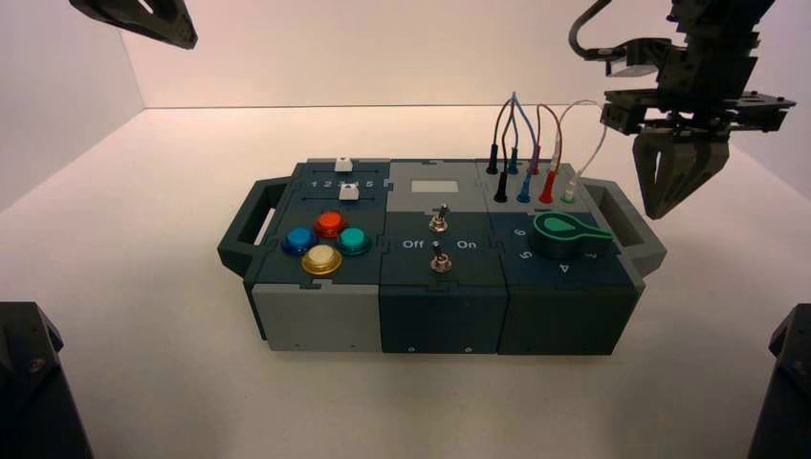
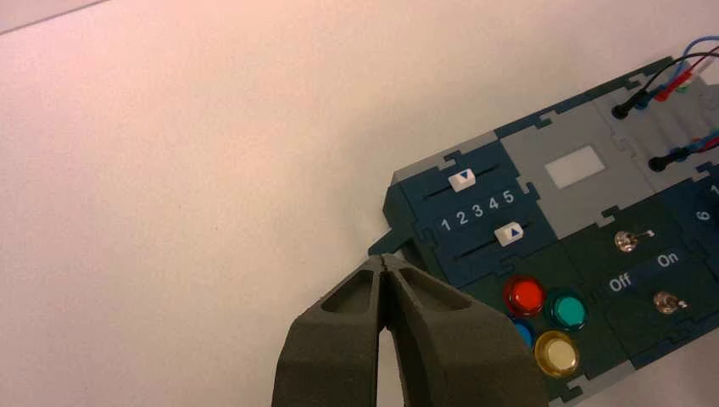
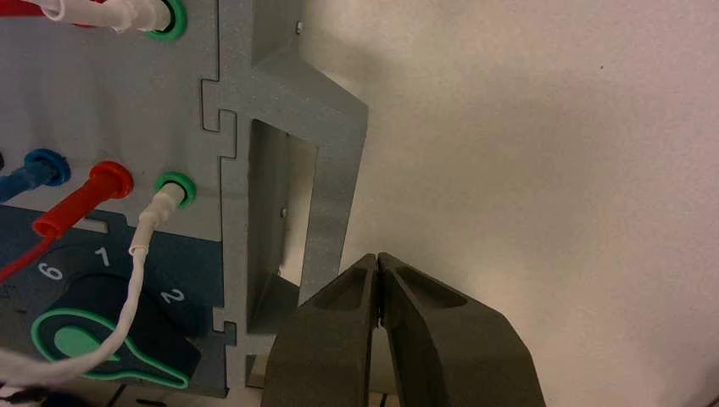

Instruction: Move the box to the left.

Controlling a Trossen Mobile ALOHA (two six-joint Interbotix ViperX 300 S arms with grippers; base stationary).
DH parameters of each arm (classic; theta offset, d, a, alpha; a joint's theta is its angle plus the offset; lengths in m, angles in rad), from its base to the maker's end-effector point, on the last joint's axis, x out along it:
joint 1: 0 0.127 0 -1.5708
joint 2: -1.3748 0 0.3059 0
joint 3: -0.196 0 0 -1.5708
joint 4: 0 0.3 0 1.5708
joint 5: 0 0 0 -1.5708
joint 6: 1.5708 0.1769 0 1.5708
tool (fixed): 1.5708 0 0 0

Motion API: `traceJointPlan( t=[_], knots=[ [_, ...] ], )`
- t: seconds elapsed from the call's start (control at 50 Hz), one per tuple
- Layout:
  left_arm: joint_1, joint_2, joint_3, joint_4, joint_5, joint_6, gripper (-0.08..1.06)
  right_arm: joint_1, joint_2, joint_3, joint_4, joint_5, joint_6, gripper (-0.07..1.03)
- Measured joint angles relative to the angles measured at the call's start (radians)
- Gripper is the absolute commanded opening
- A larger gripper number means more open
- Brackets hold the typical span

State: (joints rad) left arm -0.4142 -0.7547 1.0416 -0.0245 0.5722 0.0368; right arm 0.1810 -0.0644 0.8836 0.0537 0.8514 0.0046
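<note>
The wide dark teal-and-grey modular box [image 1: 443,320] sits on the pale tabletop [image 1: 172,382], around the middle of the scene, with a dark handle [image 1: 251,225] on its left side and a grey handle [image 1: 636,225] on its right. The left claw [image 2: 383,257], black with tapered fingers, is shut, its fingertips together and nothing between them; it hangs at the far left, beyond the box's left end and apart from it. The right claw [image 3: 378,257], also black and tapered, is closed as well, tips meeting and holding nothing. It is at the right end of the box, just beside the grey handle; whether it touches the handle I cannot tell.

On the box's left part, two white slider knobs lie along the far side, the farther one [image 2: 462,179] level with the 3 and the nearer one [image 2: 509,233] level with the 4. Nearer are round push buttons: red [image 1: 329,224], blue [image 1: 299,239], green [image 1: 353,240] and yellow [image 1: 321,258]. Two metal toggle switches [image 1: 439,222] stand in the middle. Black, blue, red and white looped plug wires [image 1: 515,120] rise at the far right, with the green-edged dial [image 1: 564,232] nearer.
</note>
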Motion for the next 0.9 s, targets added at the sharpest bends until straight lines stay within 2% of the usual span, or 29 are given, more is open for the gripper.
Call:
traceJointPlan(
  t=[0.3, 0.54, 0.9],
  knots=[
    [-0.002, -0.021, 0.011, 0.0, 0.002, 0.0, -0.03, 0.044, 0.049, -0.038, 0.02, 0.008, 0.003, -0.02],
    [-0.002, -0.005, 0.011, 0.002, 0.0, 0.0, -0.03, 0.12, 0.124, -0.094, 0.054, 0.012, 0.009, -0.02],
    [-0.002, 0.002, 0.009, 0.0, -0.002, 0.0, -0.03, 0.25, 0.216, -0.173, 0.149, 0.012, 0.018, -0.02]
  ],
)
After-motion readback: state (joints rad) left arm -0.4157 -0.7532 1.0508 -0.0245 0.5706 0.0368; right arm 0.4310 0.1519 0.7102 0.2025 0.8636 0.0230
